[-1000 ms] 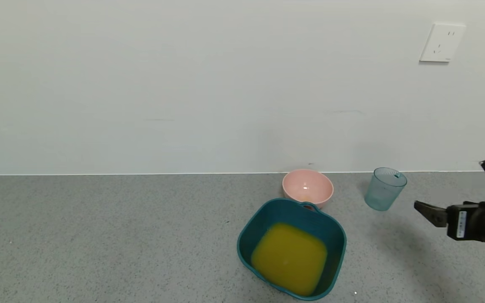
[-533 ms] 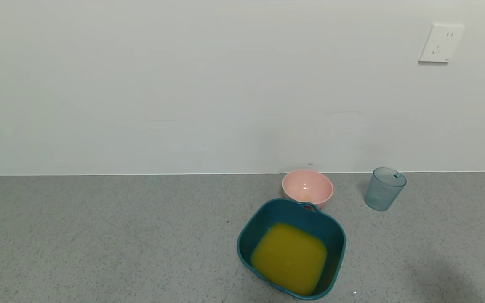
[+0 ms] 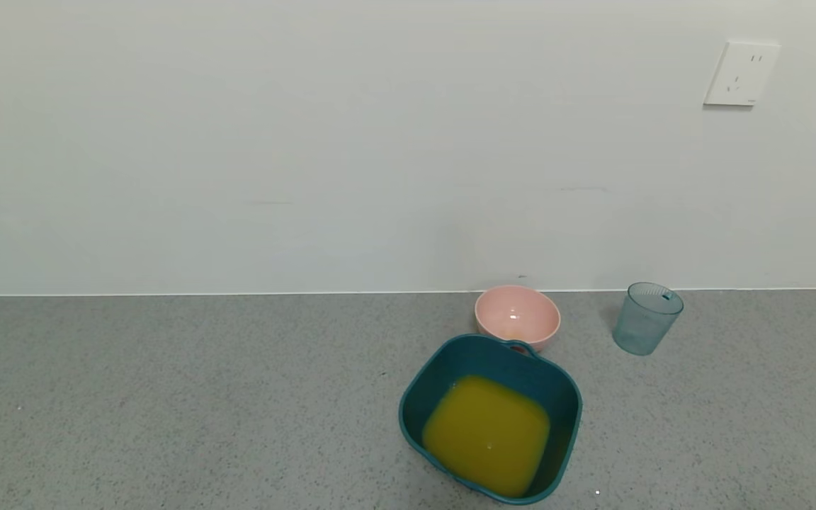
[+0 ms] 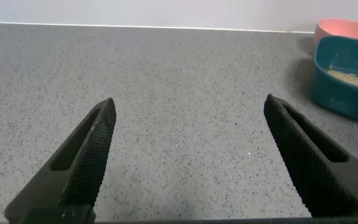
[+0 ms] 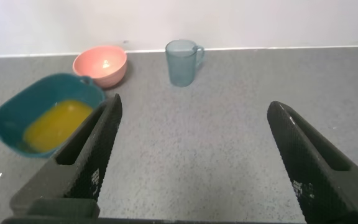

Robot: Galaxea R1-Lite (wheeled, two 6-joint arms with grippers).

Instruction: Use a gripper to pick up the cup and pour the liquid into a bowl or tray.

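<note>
Cup (image 5: 183,61) beyond (wide-apart) right gripper (image 5: 191,155) fingers (image 5: 98,146)

Liquid (image 3: 486,433) lies in the tub (image 3: 569,397); bowl (image 3: 518,315) apparently touching behind; cup (image 3: 646,318) right.

No readable text, label, brand or number shows anywhere.

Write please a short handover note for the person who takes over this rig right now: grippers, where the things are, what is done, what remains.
Left gripper: open, empty, low over bare counter, away from the things.
Right gripper: open, empty, facing the things from a distance.
Cup: upright on the counter by the wall, looks empty, right of the pink bowl.
Liquid: lies in the teal tub.
Done: the pour, cup set down.
Left: apparently nothing.
</note>
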